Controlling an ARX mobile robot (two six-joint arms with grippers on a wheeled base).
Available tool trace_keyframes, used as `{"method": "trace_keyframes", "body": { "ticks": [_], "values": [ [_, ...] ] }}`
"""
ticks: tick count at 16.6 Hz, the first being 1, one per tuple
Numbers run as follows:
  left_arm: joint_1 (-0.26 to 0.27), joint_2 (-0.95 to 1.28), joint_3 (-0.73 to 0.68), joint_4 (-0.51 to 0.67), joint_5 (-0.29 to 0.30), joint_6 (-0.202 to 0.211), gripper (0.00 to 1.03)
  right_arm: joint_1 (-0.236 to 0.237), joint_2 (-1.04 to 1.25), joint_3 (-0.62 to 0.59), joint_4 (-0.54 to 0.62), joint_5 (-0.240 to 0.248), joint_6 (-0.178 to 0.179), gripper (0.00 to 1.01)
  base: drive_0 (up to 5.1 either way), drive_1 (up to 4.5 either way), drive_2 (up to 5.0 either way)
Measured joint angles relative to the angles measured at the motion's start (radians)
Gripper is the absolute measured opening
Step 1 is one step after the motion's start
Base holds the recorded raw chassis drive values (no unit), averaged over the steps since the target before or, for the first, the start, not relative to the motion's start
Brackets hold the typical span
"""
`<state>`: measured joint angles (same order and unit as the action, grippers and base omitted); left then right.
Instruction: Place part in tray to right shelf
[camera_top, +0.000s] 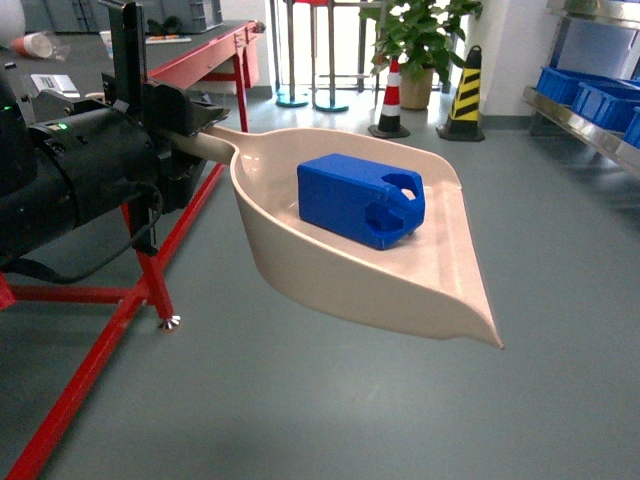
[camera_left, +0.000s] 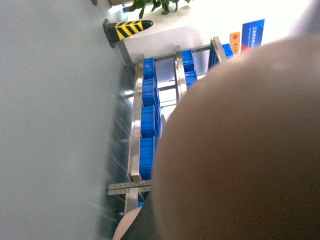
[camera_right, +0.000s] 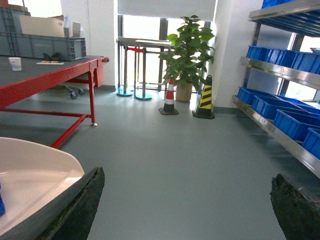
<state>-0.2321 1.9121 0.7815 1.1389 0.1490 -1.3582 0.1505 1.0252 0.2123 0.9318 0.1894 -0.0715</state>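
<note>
The pale beige tray (camera_top: 440, 280) hangs in the air above the grey floor, its handle running left into my left gripper (camera_top: 190, 140), which is shut on it. The blue part (camera_top: 360, 200) lies inside the tray, rounded pierced end toward the right. In the left wrist view the tray (camera_left: 240, 150) is a close blur filling the right side. The right shelf (camera_top: 580, 125) stands at the far right, apart from the tray. My right gripper (camera_right: 187, 175) is open over bare floor, with the tray's edge (camera_right: 35, 175) just to its left and the shelf rail (camera_right: 280, 132) to its right.
A red-framed table (camera_top: 190, 60) stands at the left behind my arm. Two traffic cones (camera_top: 390, 100) (camera_top: 462, 95) and a potted plant (camera_top: 420, 40) stand at the back. Blue crates (camera_top: 590, 95) sit on the shelf. Open grey floor (camera_top: 300, 400) lies ahead.
</note>
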Motion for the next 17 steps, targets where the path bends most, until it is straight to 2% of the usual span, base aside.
{"method": "trace_keyframes", "body": {
  "ticks": [17],
  "values": [
    [0.000,0.000,0.000,0.004,0.001,0.000,0.13,0.000,0.000,0.000,-0.001,0.002,0.000,0.98,0.0,4.31,-4.3]
  ]
}}
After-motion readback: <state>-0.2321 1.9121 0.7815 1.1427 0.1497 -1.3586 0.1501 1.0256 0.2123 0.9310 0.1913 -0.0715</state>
